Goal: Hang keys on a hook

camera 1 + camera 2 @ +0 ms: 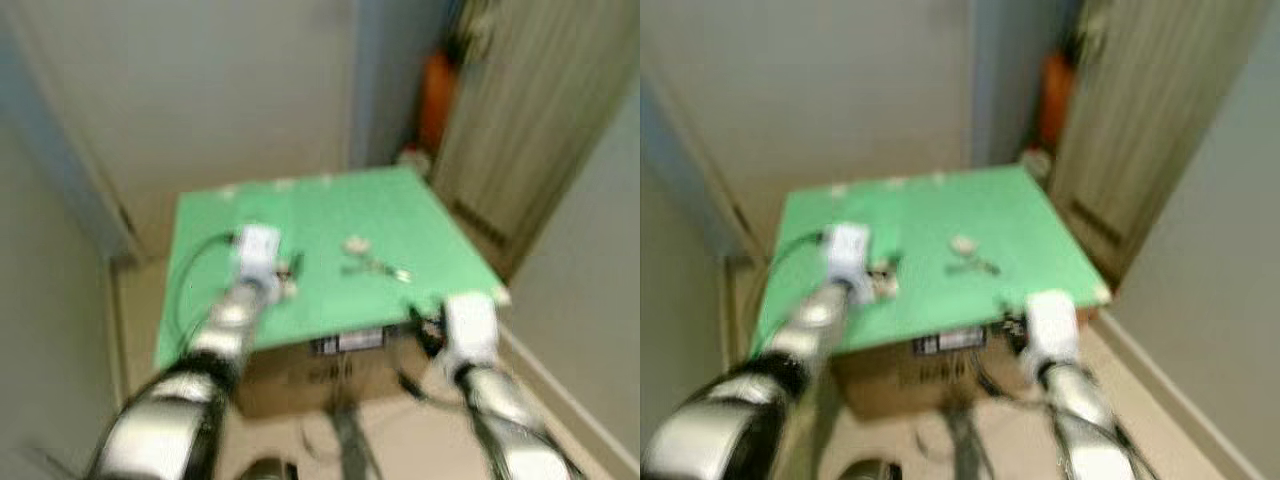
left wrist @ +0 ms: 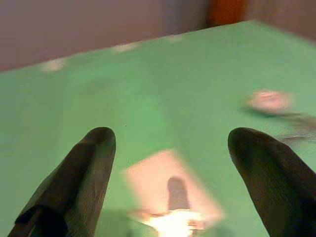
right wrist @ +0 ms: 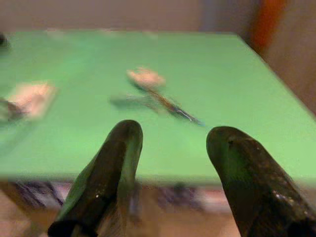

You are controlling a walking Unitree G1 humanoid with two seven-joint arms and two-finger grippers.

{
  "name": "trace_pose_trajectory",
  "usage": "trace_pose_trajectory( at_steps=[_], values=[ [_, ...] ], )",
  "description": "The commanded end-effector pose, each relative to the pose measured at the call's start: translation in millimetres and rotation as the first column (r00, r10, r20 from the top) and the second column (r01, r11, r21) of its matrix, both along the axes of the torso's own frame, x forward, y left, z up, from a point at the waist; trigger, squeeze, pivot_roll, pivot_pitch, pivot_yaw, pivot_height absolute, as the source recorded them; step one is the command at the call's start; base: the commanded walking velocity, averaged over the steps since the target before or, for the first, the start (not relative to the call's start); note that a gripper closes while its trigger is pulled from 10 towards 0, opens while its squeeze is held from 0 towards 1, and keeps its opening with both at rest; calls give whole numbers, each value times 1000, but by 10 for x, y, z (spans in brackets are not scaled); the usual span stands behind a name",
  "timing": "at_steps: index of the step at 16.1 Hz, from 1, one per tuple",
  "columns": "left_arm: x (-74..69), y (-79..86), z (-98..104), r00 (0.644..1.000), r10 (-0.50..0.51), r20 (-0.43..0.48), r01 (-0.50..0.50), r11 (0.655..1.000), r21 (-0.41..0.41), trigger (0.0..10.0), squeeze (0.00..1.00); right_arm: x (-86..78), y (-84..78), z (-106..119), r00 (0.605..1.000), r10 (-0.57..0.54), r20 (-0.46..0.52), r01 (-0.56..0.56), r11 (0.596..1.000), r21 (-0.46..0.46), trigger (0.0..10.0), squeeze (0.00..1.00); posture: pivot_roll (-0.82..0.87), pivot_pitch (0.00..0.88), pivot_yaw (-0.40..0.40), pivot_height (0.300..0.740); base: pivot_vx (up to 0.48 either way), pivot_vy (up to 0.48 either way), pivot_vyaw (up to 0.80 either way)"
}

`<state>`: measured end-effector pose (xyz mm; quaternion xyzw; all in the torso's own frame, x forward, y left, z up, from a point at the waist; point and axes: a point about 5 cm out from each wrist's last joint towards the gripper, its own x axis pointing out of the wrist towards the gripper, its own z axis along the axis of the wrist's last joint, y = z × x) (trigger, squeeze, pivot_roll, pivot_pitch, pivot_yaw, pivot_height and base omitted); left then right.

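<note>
The right gripper (image 3: 170,163) hangs spread at the near edge of the green tabletop (image 1: 330,210). The left gripper (image 2: 170,168) gapes over a pale card (image 2: 170,190). Farther on, thin metallic keys (image 1: 375,266) lie blurred mid-table.

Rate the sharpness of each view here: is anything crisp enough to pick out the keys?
Left and right eye views: motion-blurred throughout, the keys just a smeared streak on the green tabletop. Left wrist view: soft, a pale tile-like object smeared between the open fingers. Right wrist view: fingers fairly clear, keys blurred but recognisable; lighting even, no glare.
</note>
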<state>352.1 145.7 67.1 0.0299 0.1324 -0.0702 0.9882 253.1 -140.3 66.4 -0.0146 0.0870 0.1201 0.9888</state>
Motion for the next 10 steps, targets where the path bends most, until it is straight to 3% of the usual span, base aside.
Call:
trace_pose_trajectory(
  at_steps=[1,5,10],
  values=[
    [83,-37,177,996,16,89,-15,1000,-19,10000,0,-32,-132,-45,999,-29,-13,29,999,-27,10000,0,-87,0,36,661,480,0,0],
    [82,-51,198,993,-47,107,44,998,33,10000,0,-49,-117,-63,1000,-19,-19,19,999,-29,10000,0,-82,0,34,661,428,0,0],
    [152,-167,295,984,-146,100,140,988,67,10000,0,-83,-110,-78,1000,-11,-21,10,999,-31,10000,0,-85,0,30,661,0,0,0]
  ],
)
